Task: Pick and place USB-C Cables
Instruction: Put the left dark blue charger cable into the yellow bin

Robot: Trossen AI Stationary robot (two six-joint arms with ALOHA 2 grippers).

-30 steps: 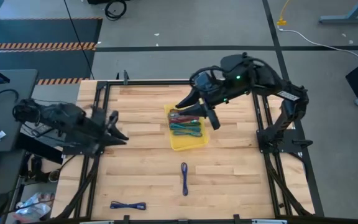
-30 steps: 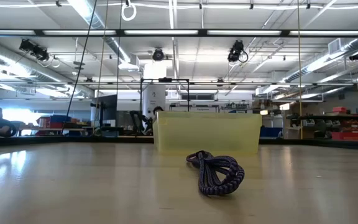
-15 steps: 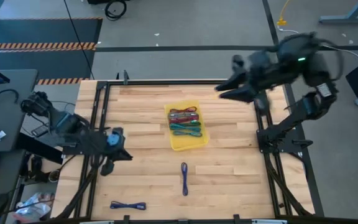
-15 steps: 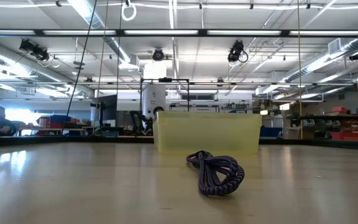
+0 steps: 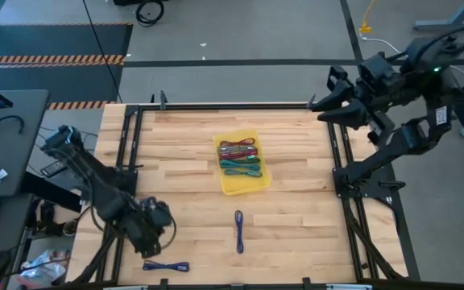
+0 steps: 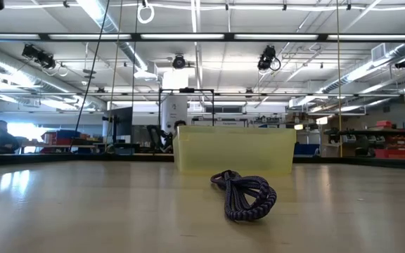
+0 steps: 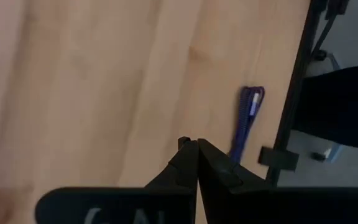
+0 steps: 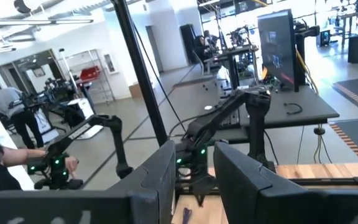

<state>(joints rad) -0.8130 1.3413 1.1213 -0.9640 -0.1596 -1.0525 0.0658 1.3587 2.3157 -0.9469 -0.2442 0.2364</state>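
The left gripper (image 5: 153, 229), fingers pressed together, hangs well above the table, behind the blue cable (image 5: 166, 266), which lies crosswise along the table's near edge; the right gripper (image 5: 338, 98), fingers spread, waits far off.

Two loose cables (image 5: 238, 231), one tray (image 5: 230, 186)

Workshop hall: strip ceiling lights (image 6: 188, 36), grey floor (image 5: 240, 32), desks (image 8: 303, 109).

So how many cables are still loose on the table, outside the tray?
2: a purple cable lies just in front of the yellow tray, and a blue cable sits at the front edge, near the left gripper.
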